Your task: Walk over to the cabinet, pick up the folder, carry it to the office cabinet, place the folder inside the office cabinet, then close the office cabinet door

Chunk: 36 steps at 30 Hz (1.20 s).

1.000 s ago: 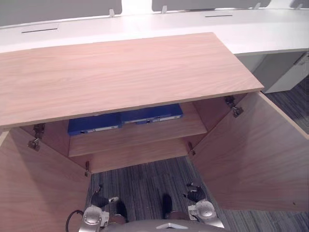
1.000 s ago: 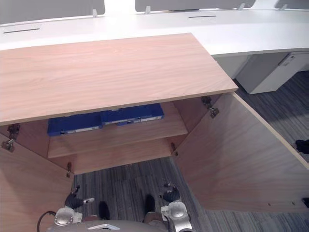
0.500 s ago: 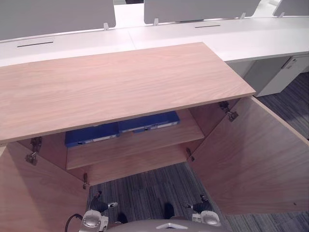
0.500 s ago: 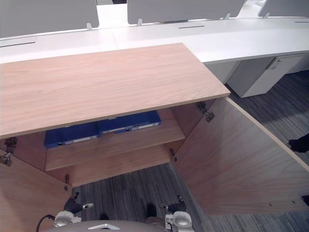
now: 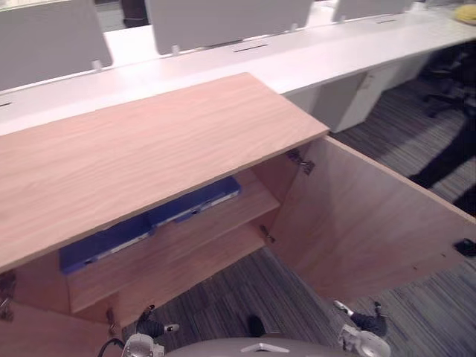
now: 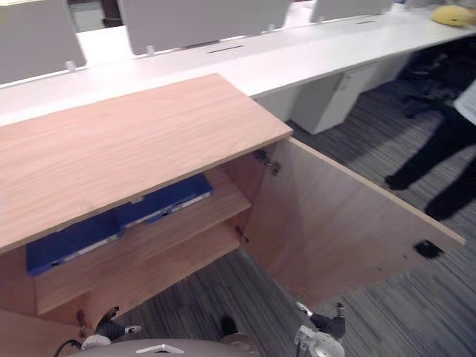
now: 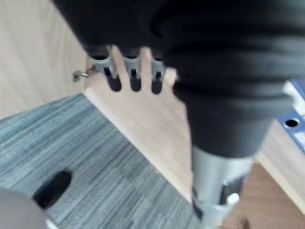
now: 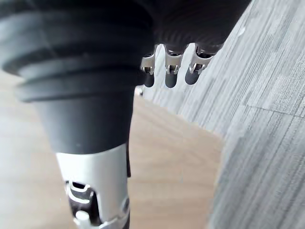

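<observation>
The blue folders [image 6: 119,222] lie half hidden under the cabinet's top panel [image 6: 126,141]. The left door [image 5: 30,335] is cut off by the lower edge. The right edge crops a person [image 6: 439,149]. A yellow thing [image 6: 455,13] on the white worktop [image 6: 297,52] is too small to name. Dark covers hide the left hand [image 7: 135,76] and right hand [image 8: 169,67] except the fingertips and thumbs.

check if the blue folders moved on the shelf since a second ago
No. The blue folders still lie side by side on the upper shelf under the cabinet top; the whole view swung, so the camera moved.
</observation>
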Motion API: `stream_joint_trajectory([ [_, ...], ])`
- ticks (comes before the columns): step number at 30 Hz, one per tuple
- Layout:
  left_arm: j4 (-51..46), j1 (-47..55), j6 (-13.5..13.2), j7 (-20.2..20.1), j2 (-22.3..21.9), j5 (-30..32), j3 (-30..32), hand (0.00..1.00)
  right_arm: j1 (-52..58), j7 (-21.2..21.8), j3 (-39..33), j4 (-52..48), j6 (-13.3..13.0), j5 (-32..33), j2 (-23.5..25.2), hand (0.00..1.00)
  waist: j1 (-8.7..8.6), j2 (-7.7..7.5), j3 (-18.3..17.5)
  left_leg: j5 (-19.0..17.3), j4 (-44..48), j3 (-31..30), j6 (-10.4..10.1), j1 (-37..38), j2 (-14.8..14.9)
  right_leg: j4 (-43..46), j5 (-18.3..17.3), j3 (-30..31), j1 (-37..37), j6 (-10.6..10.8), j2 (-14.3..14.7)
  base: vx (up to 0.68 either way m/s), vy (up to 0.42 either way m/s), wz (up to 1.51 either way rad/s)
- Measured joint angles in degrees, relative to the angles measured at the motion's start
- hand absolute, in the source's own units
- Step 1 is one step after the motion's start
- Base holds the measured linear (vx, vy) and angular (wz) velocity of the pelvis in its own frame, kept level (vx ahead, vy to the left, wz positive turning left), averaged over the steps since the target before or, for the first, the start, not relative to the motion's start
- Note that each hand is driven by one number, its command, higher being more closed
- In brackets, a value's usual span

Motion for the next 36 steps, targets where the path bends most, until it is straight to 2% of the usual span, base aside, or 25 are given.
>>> stream_joint_trajectory([
  [5, 0.0, 0.7, 0.0, 0.0, -0.1, 0.9, 0.0, 0.0, 0.4, -2.2, -3.5, -4.7, -0.2, 1.4, 0.3, 0.0, -1.7, 0.77, -0.3, -2.5, 2.9, 4.0, -0.2, -0.3, 0.8, 0.6, 0.1, 3.7, -1.6, -0.1, 1.0, 0.02, -0.03, -0.47],
  [7, 0.0, 1.0, 0.0, -0.1, -0.4, 2.0, -0.1, 0.0, 0.1, -3.3, -5.0, -7.9, -0.6, 2.6, 0.3, 0.0, -1.97, 2.03, -0.2, -4.5, 5.4, 5.9, -0.4, -0.2, 1.6, 0.8, 0.2, 4.7, -1.7, 0.0, 1.6, 0.04, -0.05, -0.46],
  [11, 0.0, 1.3, 0.0, -0.1, -1.3, 3.0, -0.5, 0.0, -2.2, -4.4, -6.7, -11.9, -1.4, 3.5, 0.0, 0.0, -3.12, 4.44, 0.3, -5.9, 6.6, 8.1, -0.5, -0.3, 2.1, 1.4, 0.2, 5.4, -2.9, 0.0, 2.3, 0.02, -0.046, -0.36],
  [13, 0.0, 0.2, 0.4, -0.3, -1.8, 3.3, -2.8, 0.0, -5.0, -4.6, -6.8, -14.1, -2.3, 4.6, 0.0, 0.0, -3.85, 5.96, 0.9, -6.5, 6.8, 10.5, -0.8, -0.3, 2.1, 1.7, 0.3, 7.8, -4.1, 0.1, 2.9, -0.02, -0.039, -0.52],
  [16, -0.1, -1.0, 0.3, -0.3, -2.7, 3.9, -5.2, 0.0, -7.5, -4.6, -7.5, -14.4, -2.7, 5.9, -0.8, 0.0, -4.91, 6.94, 1.9, -7.1, 7.6, 10.7, -0.9, -0.3, 2.2, 1.7, 0.3, 8.3, -4.2, 0.1, 3.0, -0.01, -0.053, -0.21],
  [18, -0.6, -2.1, -0.1, -0.3, -3.7, 3.9, -6.3, 0.0, -10.5, -4.6, -7.6, -14.0, -2.8, 8.7, -3.9, 0.0, -5.6, 8.45, 2.9, -7.7, 8.0, 10.8, -0.9, -0.3, 2.2, 1.6, 0.3, 9.5, -4.8, 0.2, 3.2, -0.02, -0.068, -0.28],
  [19, -0.7, -2.3, -0.1, -0.3, -3.9, 3.9, -6.6, 0.0, -11.2, -4.6, -7.6, -14.0, -2.9, 9.6, -4.8, 0.0, -5.86, 8.34, 3.4, -7.8, 8.1, 10.9, -0.9, -0.5, 2.2, 1.6, 0.4, 9.7, -5.0, 0.3, 3.3, -0.03, -0.06, -0.26],
  [20, -0.9, -2.6, -0.3, -0.5, -4.0, 3.9, -6.9, 0.0, -12.6, -4.6, -7.8, -13.7, -3.5, 11.0, -6.4, 0.0, -6.27, 9.41, 3.7, -8.0, 8.4, 10.9, -0.9, -0.7, 2.2, 1.6, 0.5, 10.2, -5.3, 0.4, 3.3, -0.03, -0.064, -0.24],
  [27, -0.9, -2.9, -0.8, -1.6, -4.1, 2.6, -8.5, 0.0, -19.1, -4.6, -10.1, -9.1, -4.5, 16.4, -13.3, 0.0, -7.82, 12.04, 5.8, -8.2, 8.4, 10.9, -0.9, -0.9, 2.2, 1.0, 0.9, 10.9, -5.6, 1.0, 3.4, -0.02, -0.078, -0.06],
  [32, -0.9, -2.5, -1.1, -1.9, -4.0, 1.7, -9.2, 0.0, -21.1, -3.9, -8.3, -5.2, -4.5, 18.5, -19.2, 0.0, -8.1, 12.61, 6.2, -8.3, 8.4, 10.9, -1.1, -1.4, 2.2, -0.4, 1.0, 10.9, -5.7, 1.0, 3.1, -0.05, -0.088, -0.02],
  [36, -0.9, -2.2, -1.4, -2.3, -4.0, 1.7, -11.2, 0.0, -22.1, -0.4, -2.9, -1.5, -4.3, 19.2, -25.7, 0.0, -8.1, 12.7, 6.3, -8.3, 8.5, 10.8, -1.1, -1.8, 2.3, -0.4, 1.1, 10.6, -6.1, 1.1, 3.1, -0.01, -0.081, 0.01],
])
